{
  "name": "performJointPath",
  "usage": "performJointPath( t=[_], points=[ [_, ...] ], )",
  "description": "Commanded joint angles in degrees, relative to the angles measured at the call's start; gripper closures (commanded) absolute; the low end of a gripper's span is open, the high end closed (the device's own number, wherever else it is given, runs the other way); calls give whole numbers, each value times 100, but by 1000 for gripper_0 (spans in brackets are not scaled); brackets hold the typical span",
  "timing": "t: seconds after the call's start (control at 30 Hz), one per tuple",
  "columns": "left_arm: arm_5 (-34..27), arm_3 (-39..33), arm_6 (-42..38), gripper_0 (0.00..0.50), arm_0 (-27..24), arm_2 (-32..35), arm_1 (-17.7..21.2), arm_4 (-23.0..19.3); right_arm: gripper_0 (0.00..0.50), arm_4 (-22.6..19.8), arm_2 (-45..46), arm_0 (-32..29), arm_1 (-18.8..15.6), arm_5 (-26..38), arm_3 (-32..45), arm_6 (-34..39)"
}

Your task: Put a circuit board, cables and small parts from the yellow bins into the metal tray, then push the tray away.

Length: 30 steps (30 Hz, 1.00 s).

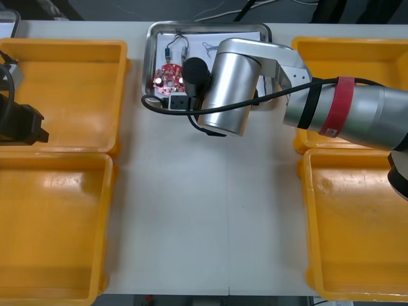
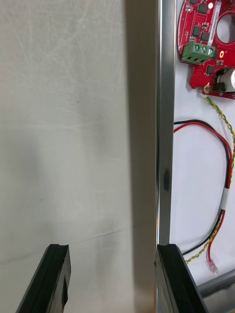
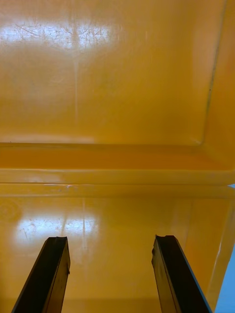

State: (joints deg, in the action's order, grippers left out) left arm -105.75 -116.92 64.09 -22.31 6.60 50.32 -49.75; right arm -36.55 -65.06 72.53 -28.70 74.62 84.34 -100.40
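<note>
Right wrist view: right gripper (image 2: 112,252) fingers apart, one at the shiny straight rim of the metal tray (image 2: 165,122), the other over the matte light table (image 2: 63,122) | round red circuit board (image 2: 205,44) and thin red and black cable (image 2: 226,151) lie on the tray's white inside | left gripper (image 3: 110,242) fingers apart over glossy yellow bins (image 3: 117,73)

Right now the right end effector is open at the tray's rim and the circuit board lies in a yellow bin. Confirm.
No: the circuit board lies in the metal tray, as the front view shows. The right end effector is open at the tray's rim.
</note>
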Motion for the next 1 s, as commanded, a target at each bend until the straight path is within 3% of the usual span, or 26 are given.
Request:
performJointPath(
  t=[0.03, 0.4, 0.7, 1.0],
  points=[
    [-7, -173, -441, 0, 104, 184, 188, 53, 0, -221, 811, -90, 84, 712, 557, 47],
    [-7, -173, -441, 0, 104, 184, 188, 53, 0, -318, 1760, -372, -13, 2268, 1444, 1391],
    [-7, -173, -441, 0, 104, 184, 188, 53, 0, -994, 2648, -460, -285, 3032, 1506, 2261],
    [-7, -173, -441, 0, 104, 184, 188, 53, 0, -1056, 3254, -960, -733, 3384, 2007, 2938]
  ],
)
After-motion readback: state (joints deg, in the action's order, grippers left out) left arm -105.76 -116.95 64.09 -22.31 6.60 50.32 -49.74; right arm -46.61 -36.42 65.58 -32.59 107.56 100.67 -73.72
